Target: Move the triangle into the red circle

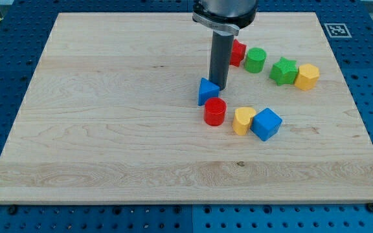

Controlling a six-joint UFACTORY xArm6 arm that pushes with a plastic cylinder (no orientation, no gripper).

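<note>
The blue triangle (pixel 206 91) lies near the middle of the wooden board, touching or almost touching the red circle (pixel 215 112), a short red cylinder just below and to its right. My tip (pixel 218 86) is at the triangle's upper right edge, right against it. The dark rod rises from there to the view's top.
A red block (pixel 237 52) is partly hidden behind the rod, with a green cylinder (pixel 255 60), a green star (pixel 283 70) and a yellow hexagon (pixel 307 76) to its right. A yellow heart (pixel 242 120) and a blue cube (pixel 266 123) sit right of the red circle.
</note>
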